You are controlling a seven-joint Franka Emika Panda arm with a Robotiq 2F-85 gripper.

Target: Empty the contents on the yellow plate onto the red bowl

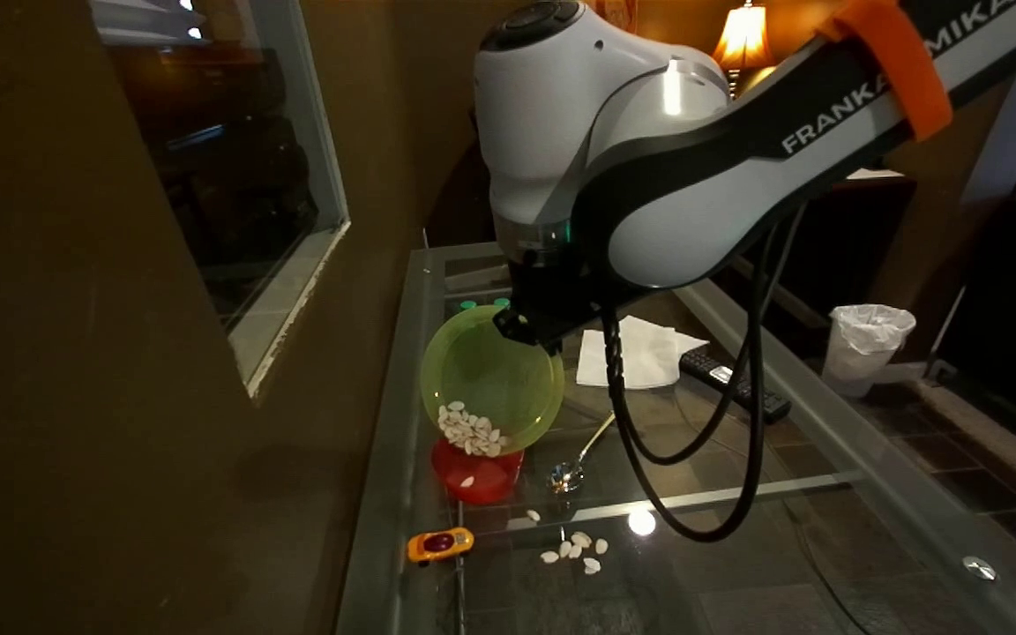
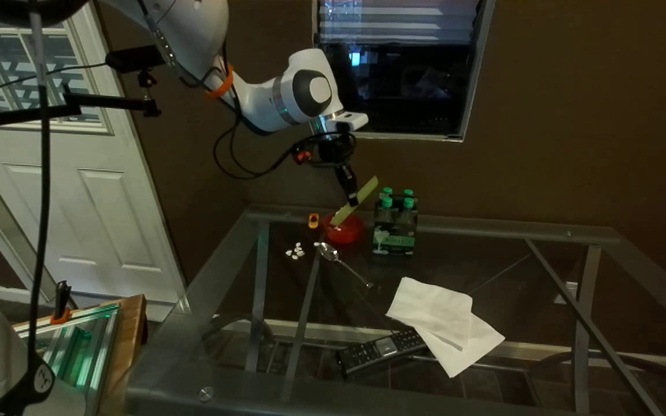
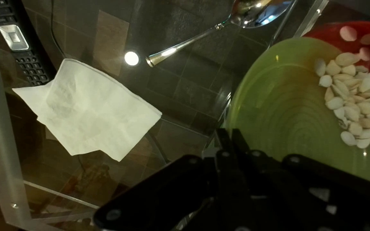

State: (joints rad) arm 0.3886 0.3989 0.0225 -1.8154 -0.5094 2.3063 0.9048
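Observation:
The yellow plate (image 1: 492, 366) is tilted steeply, its low edge over the red bowl (image 1: 478, 481); the plate also shows in an exterior view (image 2: 366, 192) and the wrist view (image 3: 281, 96). My gripper (image 3: 229, 132) is shut on the plate's rim, with one finger on each side; it also shows in an exterior view (image 2: 352, 199). A pile of pale pieces, the contents (image 3: 353, 99), lies at the plate's low edge. A few pieces (image 3: 348, 33) are in the red bowl, which shows in an exterior view (image 2: 346, 232). The plate partly hides the bowl's inside.
Several loose pale pieces (image 1: 575, 547) lie on the glass table. An orange toy car (image 1: 440, 545) and a spoon (image 2: 328, 251) lie near the bowl. A bottle carrier (image 2: 395, 231) stands beside it. Napkins (image 2: 434, 309) and a remote (image 2: 382, 349) lie farther off. A wall (image 2: 541, 144) runs close behind.

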